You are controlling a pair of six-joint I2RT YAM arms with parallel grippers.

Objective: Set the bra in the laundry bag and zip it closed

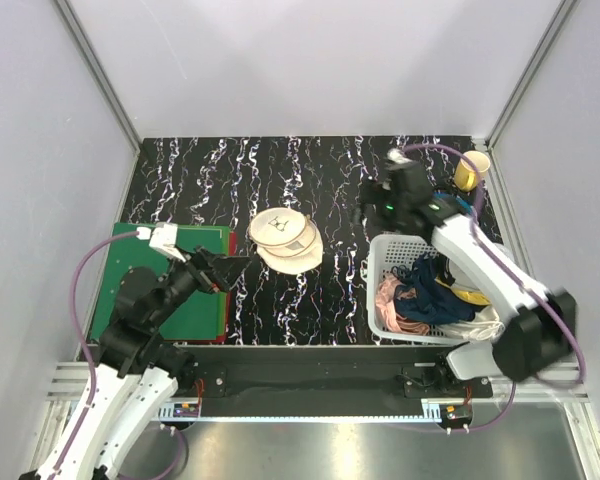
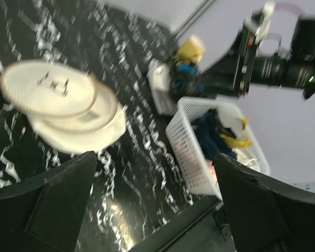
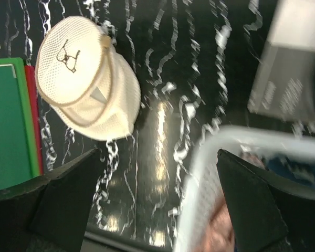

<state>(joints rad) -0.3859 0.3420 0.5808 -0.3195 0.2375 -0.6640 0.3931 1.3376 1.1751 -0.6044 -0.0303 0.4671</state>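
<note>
The laundry bag (image 1: 286, 240) lies on the black, white-veined worktop (image 1: 280, 165). Its two cream halves are offset, the upper dome with the small black mark slid over the lower one. The right wrist view shows a gap between the halves. The zip is too small and blurred to make out.

Right of the bag stands a white lattice basket (image 1: 377, 290) holding a pile of garments (image 1: 430, 300) in pink, navy, yellow and white. The pieces are tangled, so the bra cannot be singled out. The right arm crosses above the basket and hides much of its far rim. In the right wrist view the basket is cut off at the lower edge and smeared by blur.

The right end effector (image 3: 157, 157) hovers to the right of the bag, over the basket's bag-side rim. Its fingers (image 3: 252, 199) are spread wide with nothing between them. The left end effector (image 2: 155, 163) sits to the near left of the bag, apart from it. It is likewise released, with dark fingers (image 2: 58, 205) at either lower corner of its view.

Left of the bag lies a green board (image 1: 202, 312) with a red edge, largely covered by the left arm. Far right of the bag stands a yellow cup (image 1: 470, 170), partly masked by a cable. A pale boxy thing (image 3: 286, 89) is cut off at the right wrist view's edge and too blurred to name.
</note>
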